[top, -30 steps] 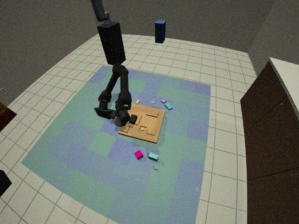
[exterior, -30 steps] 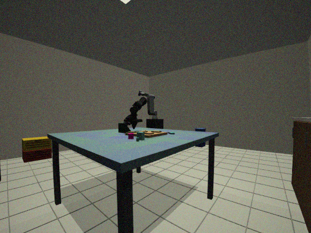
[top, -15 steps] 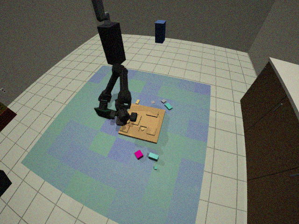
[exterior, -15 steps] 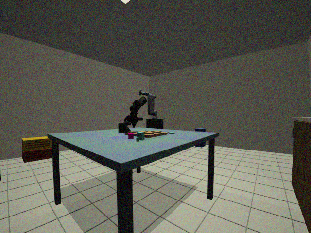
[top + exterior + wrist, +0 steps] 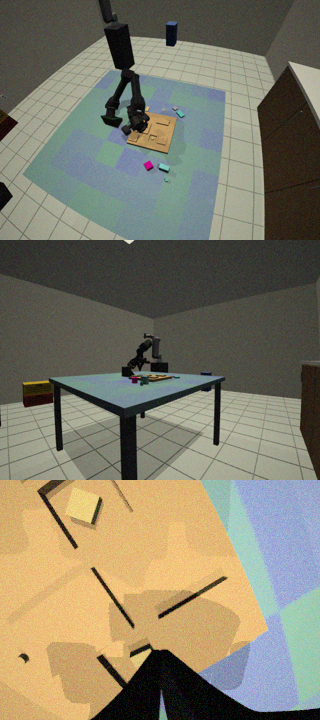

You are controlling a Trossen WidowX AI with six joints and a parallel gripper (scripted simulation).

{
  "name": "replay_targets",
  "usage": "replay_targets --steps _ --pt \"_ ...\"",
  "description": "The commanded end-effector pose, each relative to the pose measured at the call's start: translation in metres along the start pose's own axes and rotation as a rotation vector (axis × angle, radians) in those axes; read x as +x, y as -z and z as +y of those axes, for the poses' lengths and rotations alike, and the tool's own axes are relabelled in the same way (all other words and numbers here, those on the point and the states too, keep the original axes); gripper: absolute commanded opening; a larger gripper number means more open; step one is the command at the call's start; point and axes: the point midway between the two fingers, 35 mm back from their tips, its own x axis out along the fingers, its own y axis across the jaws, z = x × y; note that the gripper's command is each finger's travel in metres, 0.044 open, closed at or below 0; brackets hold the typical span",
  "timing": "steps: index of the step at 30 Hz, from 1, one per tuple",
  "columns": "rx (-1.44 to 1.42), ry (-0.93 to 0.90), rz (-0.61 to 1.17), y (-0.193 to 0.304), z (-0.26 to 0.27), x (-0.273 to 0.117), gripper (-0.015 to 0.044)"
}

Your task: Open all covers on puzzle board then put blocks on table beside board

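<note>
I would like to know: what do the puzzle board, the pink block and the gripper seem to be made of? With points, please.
Puzzle board (image 5: 172, 129) (image 5: 161, 379) (image 5: 185, 545): probably wood, matt; even tan colour, though no clear grain shows.
Pink block (image 5: 148, 165) (image 5: 134, 380): perhaps painted wood or plastic; one flat, strong colour.
Gripper (image 5: 159, 656): plastic or coated metal, dull black, without visible shine.
</note>
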Motion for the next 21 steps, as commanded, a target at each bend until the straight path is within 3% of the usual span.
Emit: replay_targets --steps 1,21 --pt "-0.922 -0.001 -0.009 -0.023 0.029 -0.007 0.0" --pt "-2.074 0.002 -0.013 -0.04 0.061 -0.01 0.0"
